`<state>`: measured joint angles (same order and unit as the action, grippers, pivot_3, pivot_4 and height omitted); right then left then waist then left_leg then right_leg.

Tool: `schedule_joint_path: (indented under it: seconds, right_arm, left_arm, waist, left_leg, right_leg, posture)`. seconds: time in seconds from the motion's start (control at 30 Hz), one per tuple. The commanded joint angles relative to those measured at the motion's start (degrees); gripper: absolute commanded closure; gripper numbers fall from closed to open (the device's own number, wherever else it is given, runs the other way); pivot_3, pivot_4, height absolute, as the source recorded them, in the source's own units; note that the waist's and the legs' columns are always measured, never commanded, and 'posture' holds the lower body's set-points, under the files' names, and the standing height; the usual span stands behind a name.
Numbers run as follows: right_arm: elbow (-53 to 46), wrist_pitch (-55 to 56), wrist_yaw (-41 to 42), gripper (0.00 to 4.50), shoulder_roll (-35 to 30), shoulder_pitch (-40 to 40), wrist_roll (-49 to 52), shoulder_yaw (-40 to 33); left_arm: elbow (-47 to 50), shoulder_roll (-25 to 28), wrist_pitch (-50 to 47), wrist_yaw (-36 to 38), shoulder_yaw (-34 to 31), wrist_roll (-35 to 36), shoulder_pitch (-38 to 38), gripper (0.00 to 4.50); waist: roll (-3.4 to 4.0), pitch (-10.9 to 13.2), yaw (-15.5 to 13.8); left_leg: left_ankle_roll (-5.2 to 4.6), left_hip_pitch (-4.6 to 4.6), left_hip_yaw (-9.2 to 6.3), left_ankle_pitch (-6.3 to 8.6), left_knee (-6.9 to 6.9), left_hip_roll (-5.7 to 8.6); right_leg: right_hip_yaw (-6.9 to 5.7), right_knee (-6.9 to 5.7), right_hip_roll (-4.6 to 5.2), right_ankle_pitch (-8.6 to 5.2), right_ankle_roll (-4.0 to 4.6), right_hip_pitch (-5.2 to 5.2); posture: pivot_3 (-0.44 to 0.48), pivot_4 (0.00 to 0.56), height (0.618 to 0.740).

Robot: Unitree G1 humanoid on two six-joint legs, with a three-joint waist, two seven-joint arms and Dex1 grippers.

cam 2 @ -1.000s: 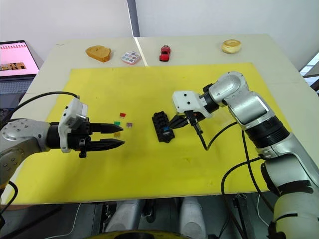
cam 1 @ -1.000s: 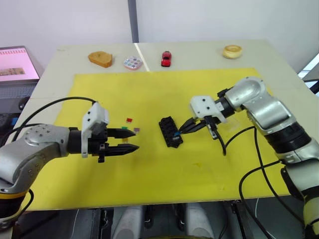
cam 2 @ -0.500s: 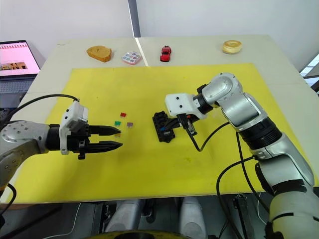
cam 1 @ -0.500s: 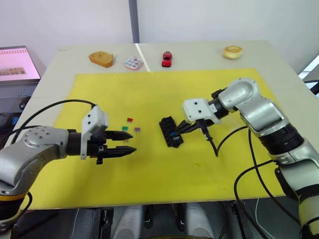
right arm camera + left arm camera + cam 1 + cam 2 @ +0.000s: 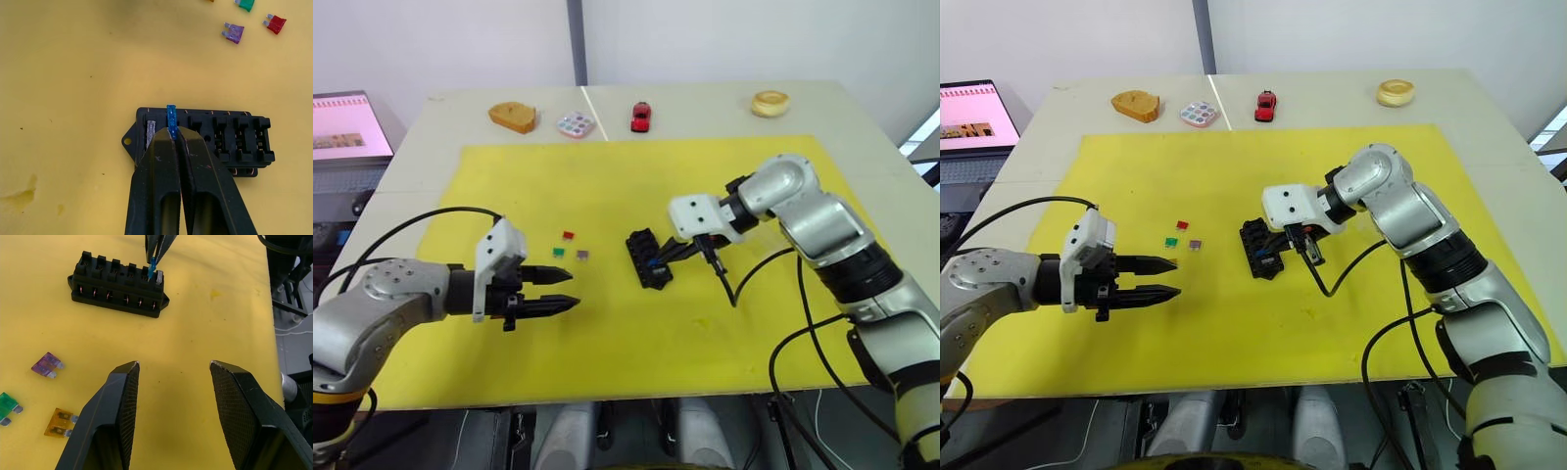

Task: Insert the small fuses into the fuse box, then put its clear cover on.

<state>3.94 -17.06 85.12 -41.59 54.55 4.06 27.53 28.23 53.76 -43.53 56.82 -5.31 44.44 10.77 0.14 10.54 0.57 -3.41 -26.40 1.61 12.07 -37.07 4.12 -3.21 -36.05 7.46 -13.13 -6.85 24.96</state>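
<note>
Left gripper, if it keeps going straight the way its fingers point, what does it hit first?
Probably the fuse box: the open left gripper points toward it across bare yellow mat, though height is unclear.

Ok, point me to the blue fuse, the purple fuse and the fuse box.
blue fuse (image 5: 171,117), right wrist view, on its body above the right pincer tips.
purple fuse (image 5: 234,33), right wrist view, middle of its body.
fuse box (image 5: 117,285), left wrist view, on its slotted top.

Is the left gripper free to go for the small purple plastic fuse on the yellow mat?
Probably yes: the left gripper is open and empty, and only bare yellow mat lies between it and the purple fuse.
</note>
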Motion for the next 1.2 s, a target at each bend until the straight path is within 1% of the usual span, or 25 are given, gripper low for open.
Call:
schedule_joint_path:
  seconds: [0.03, 0.23, 0.47, 0.8, 1.2]
  right_arm:
    - [0.09, -0.18, 0.64, 4.5, 0.05, 1.81, -0.63, -1.52]
    - [0.9, 0.01, 1.11, 4.5, 0.06, 1.89, -1.61, -1.56]
    - [0.28, -2.63, 1.67, 4.5, 0.53, 2.35, -1.01, -2.05]
    - [-2.08, -4.76, 1.59, 4.5, 0.96, 1.61, -2.57, -0.42]
    - [-1.43, -4.8, 1.59, 4.5, 1.77, 1.54, -6.01, 1.52]
  left_arm:
    - [1.7, -0.19, 0.03, -0.4, -1.35, 0.59, -0.42, 2.1]
    - [1.65, -0.22, 0.04, -0.5, -1.3, 0.67, -0.4, 2.1]
    - [1.33, -0.24, 0.11, -0.38, -1.04, 0.56, -0.08, 2.1]
    - [1.32, -0.83, 0.33, -0.69, -0.78, 0.33, -0.01, 2.1]
    - [1.92, -1.54, 0.14, -1.66, -1.04, 0.52, -0.45, 2.1]
  waist:
    - [0.0, 0.0, 0.0]
    - [0.0, 0.0, 0.02]
    - [0.0, 0.0, 0.03]
    - [0.0, -0.01, 0.02]
    - [-0.01, -0.02, 0.04]
  left_leg:
    - [0.0, 0.0, 0.0, 0.0, -0.01, 0.0]
    - [0.0, 0.0, 0.0, 0.0, -0.01, 0.0]
    - [0.0, 0.0, 0.0, 0.0, -0.03, 0.0]
    - [0.0, 0.0, 0.0, -0.01, -0.05, 0.0]
    - [-0.01, 0.01, 0.0, -0.01, -0.09, 0.0]
  right_leg:
    - [0.0, 0.0, -0.01, 0.0, 0.0, 0.0]
    - [0.0, -0.03, -0.1, 0.0, 0.0, -0.03]
    - [-0.01, -0.04, -0.11, 0.0, 0.0, -0.07]
    - [-0.01, -0.06, -0.13, 0.0, 0.0, -0.09]
    - [-0.03, -0.08, -0.16, 0.0, 0.0, -0.11]
  posture:
    - [0.0, 0.15, 0.74]
    - [0.0, 0.15, 0.74]
    - [0.0, 0.15, 0.74]
    - [0.0, 0.15, 0.74]
    - [0.0, 0.15, 0.74]
